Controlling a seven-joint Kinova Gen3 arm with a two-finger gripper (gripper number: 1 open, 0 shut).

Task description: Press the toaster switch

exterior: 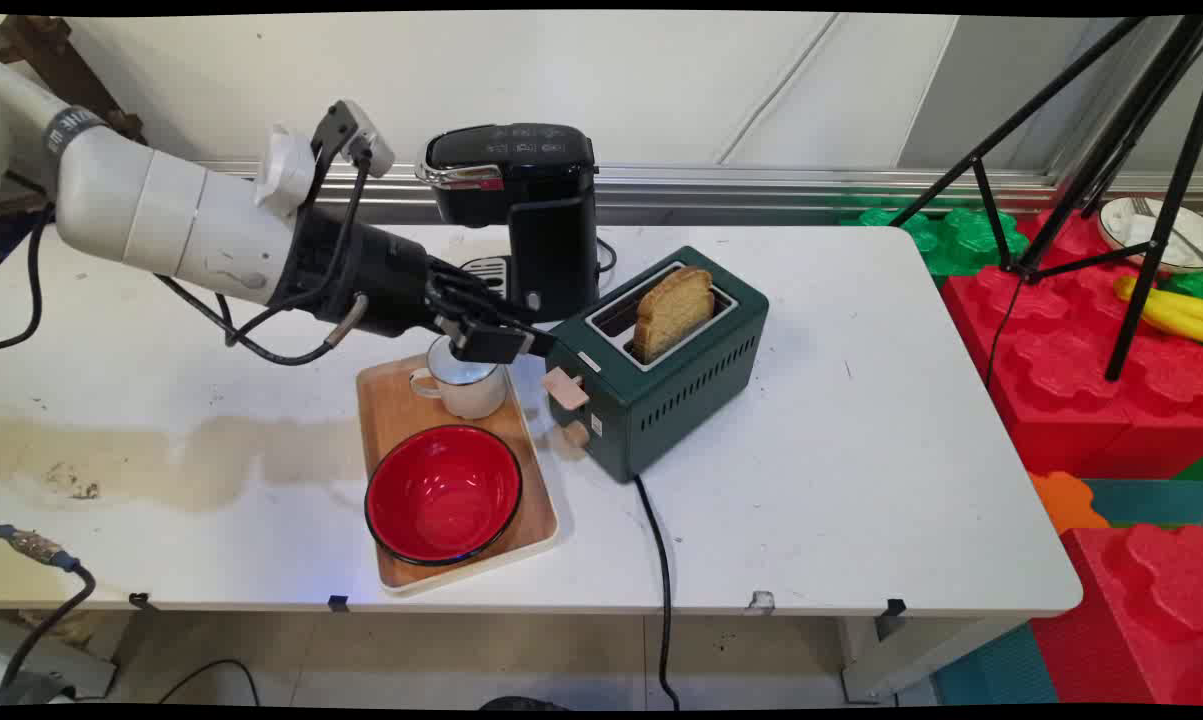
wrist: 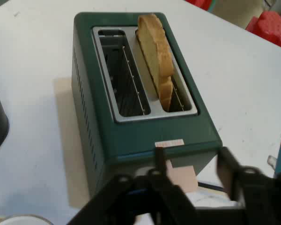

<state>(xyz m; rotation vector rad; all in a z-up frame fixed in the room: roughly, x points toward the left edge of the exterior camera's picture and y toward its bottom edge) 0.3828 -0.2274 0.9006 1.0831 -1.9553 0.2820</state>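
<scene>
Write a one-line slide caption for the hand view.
Gripper at the lever end of a green toaster with one toast slice standing in its slot.

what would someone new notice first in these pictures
Probably the green toaster in the middle of the table, with a slice of toast standing up in one slot while the other slot is empty. The black gripper is right at its lever end, open. Next, the red bowl on the wooden tray, beside a white mug.
</scene>
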